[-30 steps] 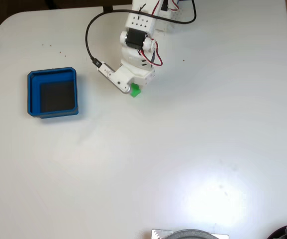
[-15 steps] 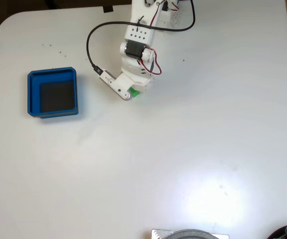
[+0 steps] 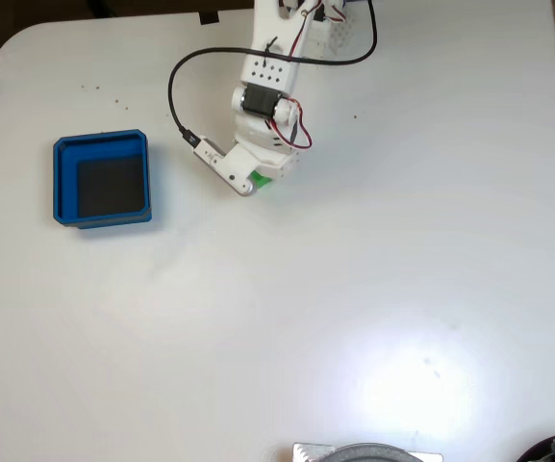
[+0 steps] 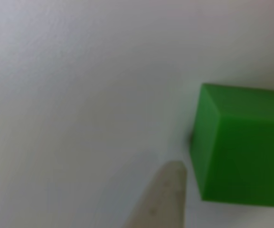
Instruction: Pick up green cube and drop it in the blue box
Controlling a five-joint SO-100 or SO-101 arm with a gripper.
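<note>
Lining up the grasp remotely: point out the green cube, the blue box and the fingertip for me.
green cube (image 4: 241, 147): other view, its front face.
blue box (image 3: 63, 183): fixed view, its left wall.
fingertip (image 4: 167, 190): other view, the pale tip beside the cube.

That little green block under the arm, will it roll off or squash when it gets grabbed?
The green cube has flat faces and sharp edges, so it will probably slide rather than roll. It looks solid and stiff, so squashing seems unlikely. Its faces look smooth, so it might slip on the white table if a fingertip nudges it off-centre.
</note>
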